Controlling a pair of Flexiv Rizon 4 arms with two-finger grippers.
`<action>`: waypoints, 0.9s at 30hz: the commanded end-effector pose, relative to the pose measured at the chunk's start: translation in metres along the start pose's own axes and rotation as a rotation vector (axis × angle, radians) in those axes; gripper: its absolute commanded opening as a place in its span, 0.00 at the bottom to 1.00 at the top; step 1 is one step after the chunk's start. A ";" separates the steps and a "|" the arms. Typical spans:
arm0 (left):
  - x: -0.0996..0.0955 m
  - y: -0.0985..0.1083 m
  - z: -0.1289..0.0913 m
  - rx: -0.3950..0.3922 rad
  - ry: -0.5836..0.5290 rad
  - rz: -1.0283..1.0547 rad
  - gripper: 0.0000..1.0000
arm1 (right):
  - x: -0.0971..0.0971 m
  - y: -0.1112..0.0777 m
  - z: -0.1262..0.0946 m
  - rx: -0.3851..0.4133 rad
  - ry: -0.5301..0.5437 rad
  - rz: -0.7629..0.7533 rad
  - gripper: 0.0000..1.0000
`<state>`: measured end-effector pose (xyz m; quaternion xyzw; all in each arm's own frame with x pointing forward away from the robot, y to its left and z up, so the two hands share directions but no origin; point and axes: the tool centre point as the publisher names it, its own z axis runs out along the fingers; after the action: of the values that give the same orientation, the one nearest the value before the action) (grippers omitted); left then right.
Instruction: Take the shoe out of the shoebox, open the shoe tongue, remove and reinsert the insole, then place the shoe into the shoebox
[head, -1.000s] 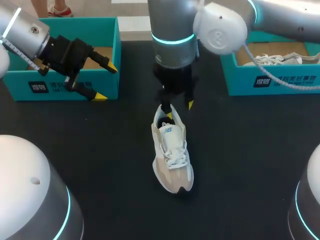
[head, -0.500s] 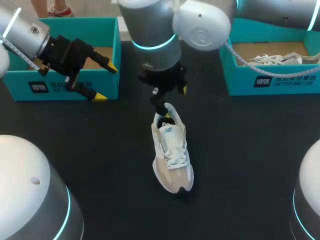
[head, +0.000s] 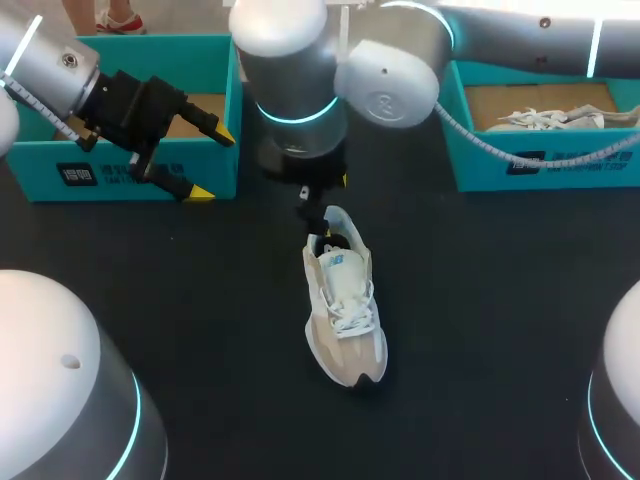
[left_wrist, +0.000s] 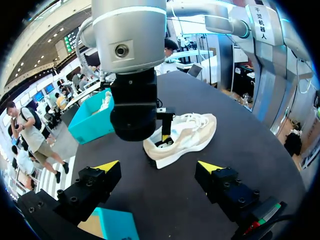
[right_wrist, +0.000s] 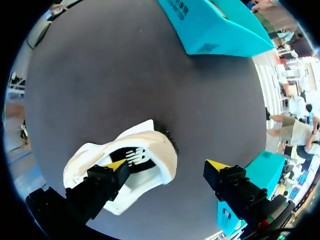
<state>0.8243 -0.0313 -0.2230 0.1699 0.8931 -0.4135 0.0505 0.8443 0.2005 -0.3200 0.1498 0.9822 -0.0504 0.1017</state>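
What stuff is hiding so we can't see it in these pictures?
Head view: the right gripper is mostly hidden under its own arm.
Left wrist view: that arm covers part of the shoe's heel.
Head view: the left gripper blocks part of the left shoebox's inside.

Black matte tabletop, flat and evenly lit.
From above: dark, plain surface stretching side to side, with only soft, short shadows lying on it. Over to the left wrist view: same tabletop, here carrying a pale sheen of light toward its far, curving edge. And on to the right wrist view: tabletop looking greyer in the brightness, smooth, one uniform tone right out to the rim.
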 end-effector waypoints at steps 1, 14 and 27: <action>0.000 0.000 0.000 -0.003 0.002 0.000 1.00 | -0.005 -0.005 0.021 -0.032 0.012 -0.026 1.00; 0.000 0.000 0.000 -0.003 0.002 0.000 1.00 | -0.009 0.000 0.048 -0.050 0.007 -0.137 0.48; 0.000 0.000 0.000 -0.003 0.002 0.000 1.00 | -0.002 -0.002 0.053 0.012 0.019 -0.085 0.00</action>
<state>0.8243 -0.0313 -0.2230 0.1700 0.8931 -0.4134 0.0504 0.8598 0.1872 -0.3746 0.1024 0.9899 -0.0481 0.0859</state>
